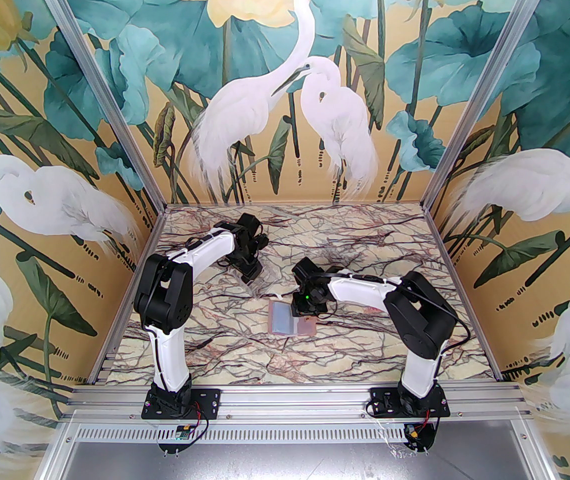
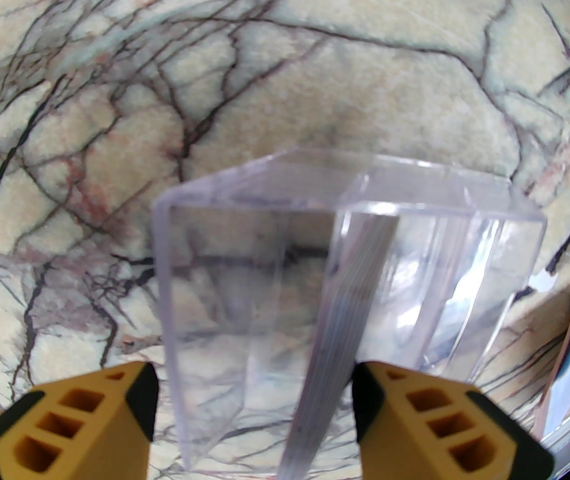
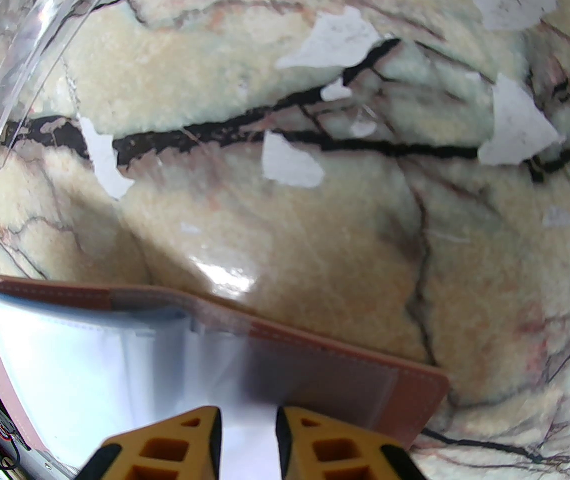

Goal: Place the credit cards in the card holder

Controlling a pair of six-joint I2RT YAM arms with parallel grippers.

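Right gripper (image 3: 248, 440) — fingers nearly together, empty above a clear sleeve of the card holder (image 3: 345, 363), which lies open on the table (image 1: 205, 338) directly beneath it. Left gripper (image 2: 255, 413) — fingers apart around a clear plastic box (image 2: 245, 288), pads close to its walls; contact cannot be confirmed. The credit cards (image 2: 345, 298) stand on edge inside the box, well apart from the card holder.

Card holder (image 1: 290, 319) lay open on table (image 1: 215, 338), mid-front. Clear box (image 1: 254, 279) stood behind-left of it, cards (image 2: 337, 318) upright inside. Right gripper (image 3: 248, 433) over holder; left gripper (image 2: 255, 398) at box.
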